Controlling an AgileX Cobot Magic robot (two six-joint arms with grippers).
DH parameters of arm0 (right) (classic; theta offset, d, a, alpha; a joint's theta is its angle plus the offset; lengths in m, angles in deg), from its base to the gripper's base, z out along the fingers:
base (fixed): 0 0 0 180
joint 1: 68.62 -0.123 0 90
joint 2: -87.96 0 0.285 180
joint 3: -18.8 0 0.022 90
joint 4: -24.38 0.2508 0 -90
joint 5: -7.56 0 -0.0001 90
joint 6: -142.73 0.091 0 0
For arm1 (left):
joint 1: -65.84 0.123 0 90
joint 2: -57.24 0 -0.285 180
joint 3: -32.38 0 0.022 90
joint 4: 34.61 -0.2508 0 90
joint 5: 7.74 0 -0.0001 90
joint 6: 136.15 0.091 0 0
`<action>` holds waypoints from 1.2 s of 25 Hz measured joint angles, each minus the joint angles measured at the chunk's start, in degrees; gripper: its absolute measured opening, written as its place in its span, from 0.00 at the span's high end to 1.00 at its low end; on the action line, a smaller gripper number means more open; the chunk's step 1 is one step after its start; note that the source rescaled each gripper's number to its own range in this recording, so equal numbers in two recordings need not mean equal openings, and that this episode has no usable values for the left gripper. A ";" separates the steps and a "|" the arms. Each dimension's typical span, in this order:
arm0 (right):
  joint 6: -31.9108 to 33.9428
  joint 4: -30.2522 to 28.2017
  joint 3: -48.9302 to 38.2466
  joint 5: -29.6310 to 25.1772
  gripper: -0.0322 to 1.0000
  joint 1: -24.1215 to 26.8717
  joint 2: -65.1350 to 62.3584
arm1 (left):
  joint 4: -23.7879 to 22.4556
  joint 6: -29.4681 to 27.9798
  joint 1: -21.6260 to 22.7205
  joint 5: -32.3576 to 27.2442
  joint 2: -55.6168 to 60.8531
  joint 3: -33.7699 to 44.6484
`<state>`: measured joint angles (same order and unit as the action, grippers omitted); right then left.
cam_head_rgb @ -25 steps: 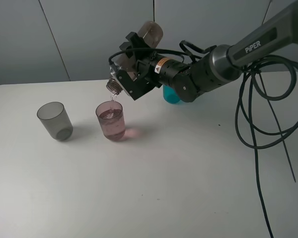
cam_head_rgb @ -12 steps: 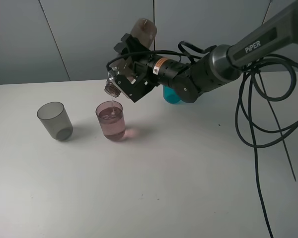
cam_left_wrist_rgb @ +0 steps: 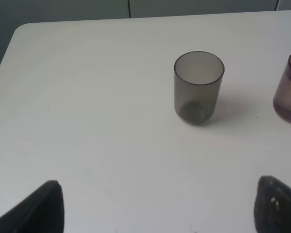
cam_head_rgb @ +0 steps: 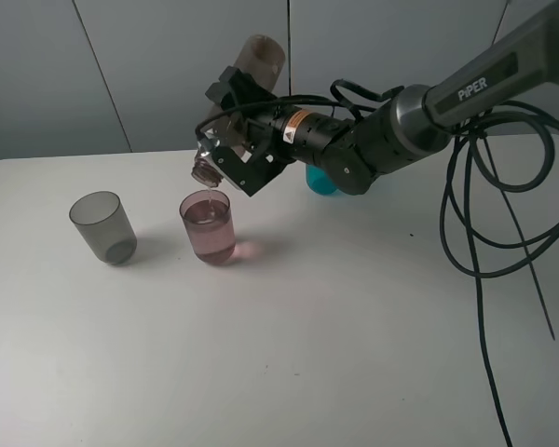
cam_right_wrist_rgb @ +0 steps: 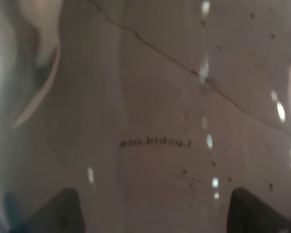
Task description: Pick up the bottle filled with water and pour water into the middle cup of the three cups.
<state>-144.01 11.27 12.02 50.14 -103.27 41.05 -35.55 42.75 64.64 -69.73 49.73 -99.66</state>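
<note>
Held: the bottle (cam_head_rgb: 263,58), tilted neck-down in the right gripper (cam_head_rgb: 238,132) above the middle cup (cam_head_rgb: 209,231), pink, part-filled. Grey cup (cam_head_rgb: 102,226) nearer the table (cam_head_rgb: 307,363) left edge. Teal cup (cam_head_rgb: 321,182) by far edge, behind the arm (cam_head_rgb: 401,130).

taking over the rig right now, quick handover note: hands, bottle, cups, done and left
Right hand: shut on the bottle, tilted neck-down, mouth just above the pink cup.
Left hand: open, empty, over the table near the grey cup.
Cups: grey cup looks empty, pink cup holds water, teal cup partly hidden behind the right arm.
Done: pickup, water in the pink cup.
Left: probably tip the bottle upright and set it down.
</note>
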 joint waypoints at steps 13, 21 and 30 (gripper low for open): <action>42.61 -1.08 -1.16 -11.16 0.97 -0.12 -8.25 | 0.00 0.00 0.00 0.00 0.00 0.00; 68.35 -0.84 -11.91 -12.59 0.97 2.92 -21.79 | 0.00 0.00 0.00 0.00 0.00 0.00; 90.28 5.61 -27.59 -10.33 0.97 13.75 -35.12 | 0.00 0.00 0.00 0.00 0.00 0.00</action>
<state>-53.73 16.88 -15.57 39.81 -89.52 5.93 -35.55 42.75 64.64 -69.73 49.73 -99.66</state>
